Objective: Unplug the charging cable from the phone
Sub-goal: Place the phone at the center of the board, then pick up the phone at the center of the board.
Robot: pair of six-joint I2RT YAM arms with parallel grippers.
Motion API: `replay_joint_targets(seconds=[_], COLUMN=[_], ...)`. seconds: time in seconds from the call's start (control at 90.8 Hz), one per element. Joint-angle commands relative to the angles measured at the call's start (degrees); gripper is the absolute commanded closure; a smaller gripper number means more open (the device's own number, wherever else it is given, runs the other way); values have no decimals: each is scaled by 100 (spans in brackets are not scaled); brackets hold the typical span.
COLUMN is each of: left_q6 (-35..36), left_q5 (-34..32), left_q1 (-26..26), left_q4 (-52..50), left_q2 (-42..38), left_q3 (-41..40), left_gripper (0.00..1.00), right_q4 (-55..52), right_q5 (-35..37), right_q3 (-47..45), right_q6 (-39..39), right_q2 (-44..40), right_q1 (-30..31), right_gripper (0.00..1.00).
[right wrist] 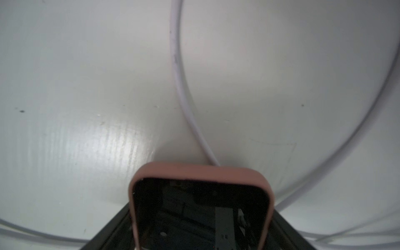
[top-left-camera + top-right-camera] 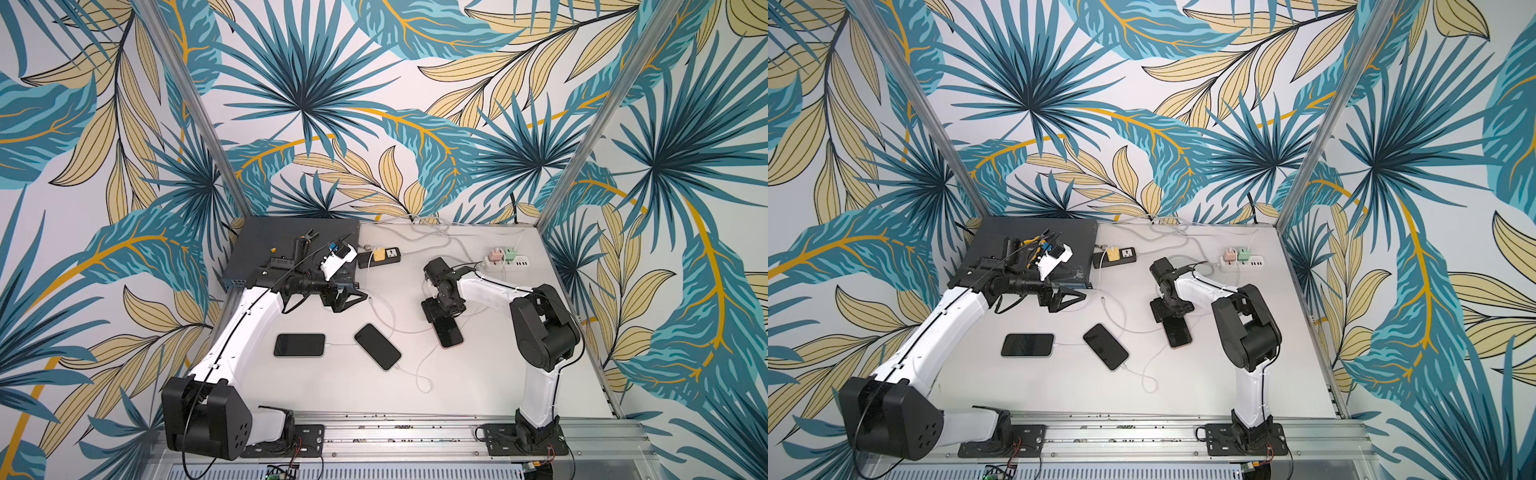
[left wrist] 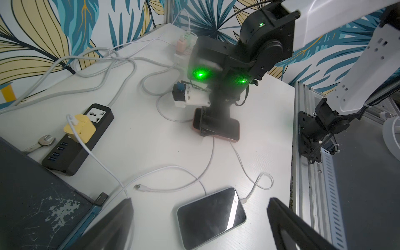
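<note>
Left fingers (image 3: 121, 218) spread wide, nothing between them. They hang above the bench (image 2: 357, 399), just off the dark box (image 2: 286, 237) at the back-left corner. Left arm (image 2: 245, 328): base at the front-left corner, white link slanting up toward the back edge, forearm level and pointing toward the right edge.

Right fingers (image 1: 110, 236) straddle the pink-cased phone (image 2: 449, 337), one along each long side. Cannot tell whether they clamp it or only flank it. Right arm (image 2: 540, 332): base on the front edge near the front-right corner, link rising nearly upright, elbow folded high, forearm reaching toward the back-left, wrist turned straight down over the phone.

Phone lies flat, screen up, right of bench centre, about midway between the front and back edges. Charging cable (image 1: 180, 91), white, runs under the case end that faces the back edge. The plug itself lies loose on the bench, left of the phone.
</note>
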Motion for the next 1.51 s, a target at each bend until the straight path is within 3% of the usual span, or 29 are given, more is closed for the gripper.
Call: replay_joint_targets(seconds=[0.0,0.253,0.562,0.76,1.08,1.498], left_q6=[-84,-325,-342,-364,-404,-465], left_q5=[-228,-839,-1144,-1272,-1371,-1484], left_q1=[11,18,59,98,207,329], left_q4=[231,476,461,461,495,567], left_q2=[-23,-14,13,30,26,22], left_q3=[-98,-95,-33,10,2,-33], left_gripper=[0,0,0,0,0,0], right_q4=[137,261,728,754,924,548], right_q5=[-66,-450,-696,-787,-465,-323], right_q3=[-264,-499,-715,-522,-6,1154], right_q6=[147,349,801,868,997,818], right_q2=[-300,-1127,-1307,-1053,-443,657], right_q1=[16,398,1519,2117,2586,2751], right_gripper=[8,2,2,0,0,1])
